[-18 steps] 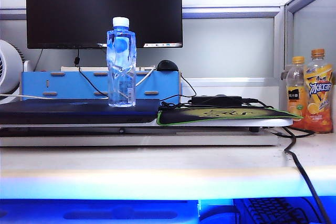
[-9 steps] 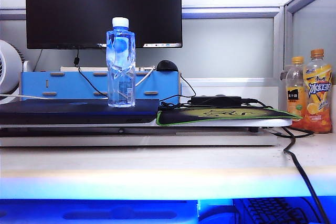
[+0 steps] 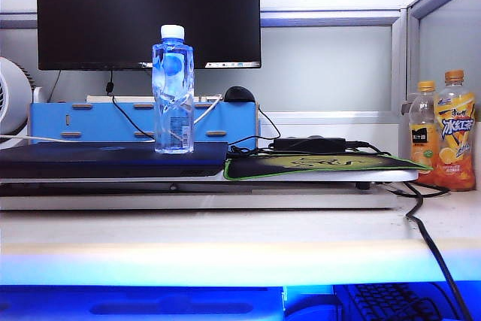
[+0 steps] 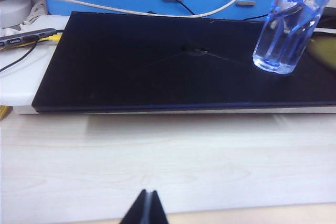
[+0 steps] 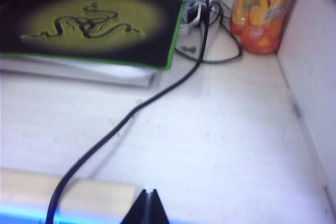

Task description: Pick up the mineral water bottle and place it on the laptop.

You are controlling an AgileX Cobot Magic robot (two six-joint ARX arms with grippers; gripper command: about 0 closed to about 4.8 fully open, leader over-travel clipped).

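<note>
With the mineral water bottle [image 3: 173, 89] upright on the laptop [image 3: 113, 160] near its edge, and my left gripper [image 4: 147, 196] and right gripper [image 5: 147, 196] both closed, empty, low over the desk, any nudge could topple it.

The pale wooden desk [image 3: 225, 234] carries a white riser [image 3: 225, 199], orange drink bottles [image 3: 445, 140] and a black cable [image 3: 432, 242].

Beside the mouse pad [image 3: 323, 165], the taller orange drink bottle [image 3: 456, 130] is showing large Chinese characters "冰红茶"; other print is staying unreadable.
</note>
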